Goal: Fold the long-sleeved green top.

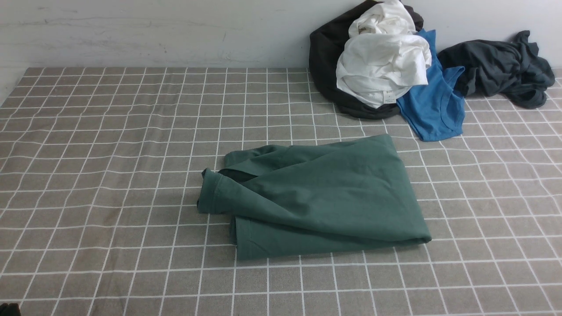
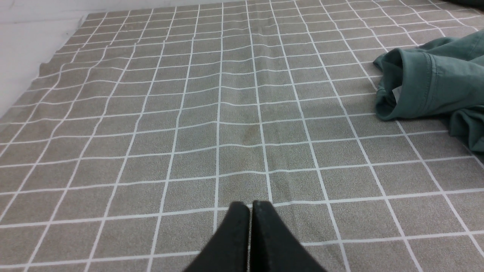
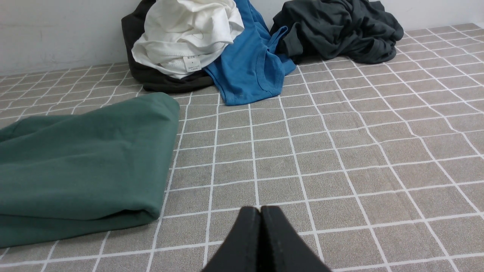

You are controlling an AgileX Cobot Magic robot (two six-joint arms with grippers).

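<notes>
**Green top lies folded mid-table, both grippers closed and empty**

On your left, the left gripper (image 2: 250,206) has its jaws pressed together with nothing between them, poised above bare checked tablecloth (image 1: 109,175). It is well apart from the garment, whose stitched hem you can see off to one side in the left wrist view.

At the centre of the table you have the green long-sleeved top (image 1: 325,197), lying flat in a folded bundle with layers stacked along its near edge and the hemmed end pointing to your left.

On your right, the right gripper (image 3: 260,211) is likewise closed tight and holds nothing, near the top's folded right edge but not touching it.

Far right, against the wall, you see a pile: a black garment (image 1: 325,57), a white garment (image 1: 382,61), a blue sleeveless top (image 1: 434,109) and a dark grey garment (image 1: 500,70).
</notes>
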